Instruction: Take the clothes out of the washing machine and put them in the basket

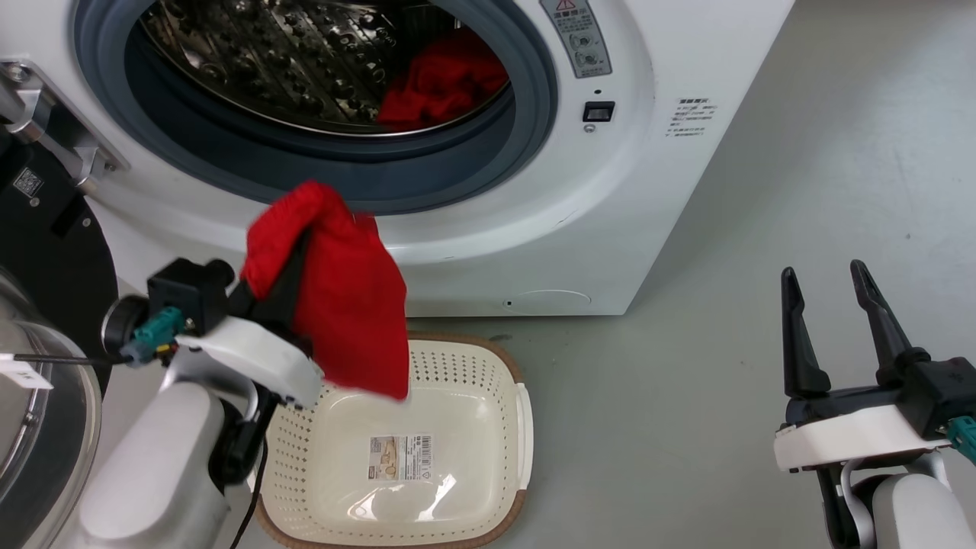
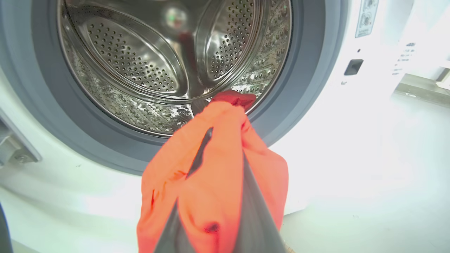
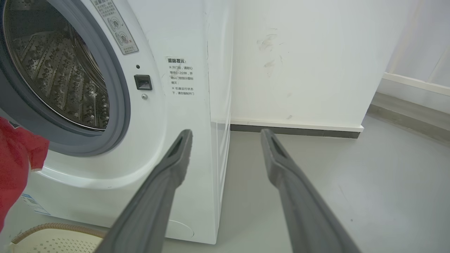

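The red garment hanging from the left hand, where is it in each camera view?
Head view: red garment left of centre, overlapping the basket rim.
Left wrist view: garment bottom centre, looking orange.
Right wrist view: garment at the left edge.
Shared landmark: the washer's grey door ring.

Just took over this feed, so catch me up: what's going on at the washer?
The left gripper is shut on one red garment, dangling it outside the washing machine, seemingly over the far edge of the basket. It holds no clothes yet. A second red garment lies in the drum. The right gripper is open and empty.
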### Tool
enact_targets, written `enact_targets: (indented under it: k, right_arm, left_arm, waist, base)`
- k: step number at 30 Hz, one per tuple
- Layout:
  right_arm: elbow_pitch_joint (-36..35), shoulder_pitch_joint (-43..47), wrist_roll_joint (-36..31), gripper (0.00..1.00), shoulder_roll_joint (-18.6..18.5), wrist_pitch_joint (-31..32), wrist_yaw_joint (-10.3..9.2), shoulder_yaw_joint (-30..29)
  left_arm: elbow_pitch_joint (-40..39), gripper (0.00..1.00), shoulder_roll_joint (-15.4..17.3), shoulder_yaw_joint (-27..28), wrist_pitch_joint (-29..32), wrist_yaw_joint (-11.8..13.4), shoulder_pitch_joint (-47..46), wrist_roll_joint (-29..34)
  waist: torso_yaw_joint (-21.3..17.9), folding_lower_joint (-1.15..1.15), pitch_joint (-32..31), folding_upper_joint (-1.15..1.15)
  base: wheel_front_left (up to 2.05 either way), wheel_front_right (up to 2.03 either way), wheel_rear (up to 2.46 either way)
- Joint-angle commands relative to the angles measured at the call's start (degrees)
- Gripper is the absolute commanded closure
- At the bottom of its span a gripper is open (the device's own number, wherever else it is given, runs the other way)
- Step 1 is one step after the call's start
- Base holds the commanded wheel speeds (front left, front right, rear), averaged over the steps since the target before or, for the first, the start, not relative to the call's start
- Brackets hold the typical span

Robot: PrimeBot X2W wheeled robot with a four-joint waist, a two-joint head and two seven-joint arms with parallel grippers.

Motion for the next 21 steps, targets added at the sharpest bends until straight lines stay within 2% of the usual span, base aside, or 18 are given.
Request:
enact_targets:
  k: [1, 7, 11, 21]
  right_arm:
    - [0.1, 0.7, -0.1, 0.0, -0.1, -0.1, -0.06, -0.1]
    - [-0.4, -0.2, 0.0, 0.0, -0.1, -0.1, -0.06, 0.0]
    - [-0.4, -1.1, 0.1, 0.0, -0.1, -0.1, -0.06, 0.0]
    - [-1.9, -4.7, 0.3, 0.0, -0.1, -0.1, -0.06, 0.0]
  left_arm:
    - [0.0, 1.0, 0.0, -0.2, 0.4, -0.3, 0.7, -0.4]
    - [2.7, 1.0, -0.5, -2.3, 1.4, -1.2, 3.9, -0.8]
    - [7.1, 1.0, -2.3, -2.4, 0.8, -1.7, 4.2, -2.1]
    - [23.3, 1.0, -5.3, -1.8, -1.7, -2.8, -3.6, 0.4]
  waist:
    - [0.2, 0.01, 0.3, -0.01]
    - [0.6, 0.01, 3.2, -0.01]
    - [0.0, 0.01, 6.1, -0.01]
    - [-2.2, 0.01, 17.8, -0.01]
  base:
    - [0.0, 0.0, 0.0]
    - [0.0, 0.0, 0.0]
    - [0.0, 0.0, 0.0]
    - [0.0, 0.0, 0.0]
